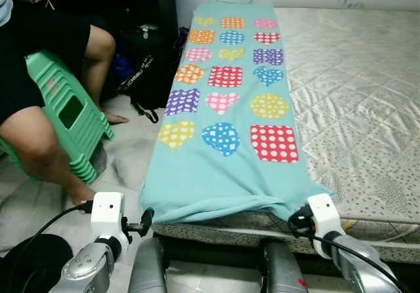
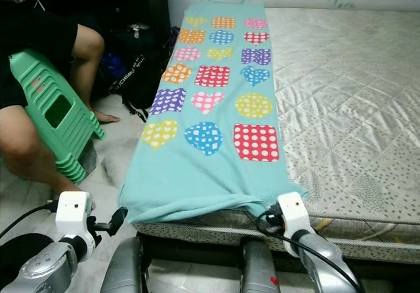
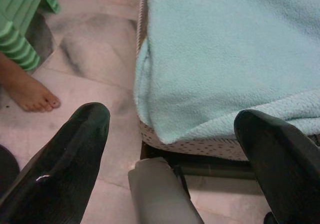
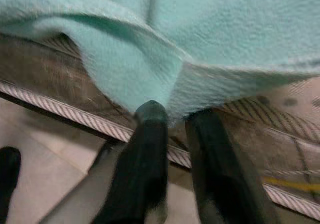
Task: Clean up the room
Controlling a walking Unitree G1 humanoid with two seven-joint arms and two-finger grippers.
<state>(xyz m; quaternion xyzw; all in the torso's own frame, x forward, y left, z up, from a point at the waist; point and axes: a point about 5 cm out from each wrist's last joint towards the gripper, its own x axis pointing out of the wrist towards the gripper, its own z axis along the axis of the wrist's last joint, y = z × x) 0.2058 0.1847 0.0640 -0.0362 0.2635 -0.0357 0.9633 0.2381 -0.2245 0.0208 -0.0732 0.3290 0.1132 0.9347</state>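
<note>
A teal blanket [image 1: 223, 168] with colourful dotted patches lies flat along the left side of the mattress [image 1: 354, 96], its near edge hanging over the front. My left gripper [image 1: 146, 222] is open just off the blanket's near left corner [image 3: 165, 129], with nothing between its fingers [image 3: 75, 149]. My right gripper [image 1: 295, 219] sits at the near right corner. In the right wrist view its fingers [image 4: 150, 134] stand close together, with a fold of the blanket [image 4: 150, 78] pinched at their tips.
A person [image 1: 39, 149] sits on a green plastic stool [image 1: 65, 116] at the left, a bare foot [image 3: 30, 91] on the tiled floor near my left arm. A black bag [image 1: 141, 70] leans by the bed. A dark round object [image 1: 33, 260] lies at the lower left.
</note>
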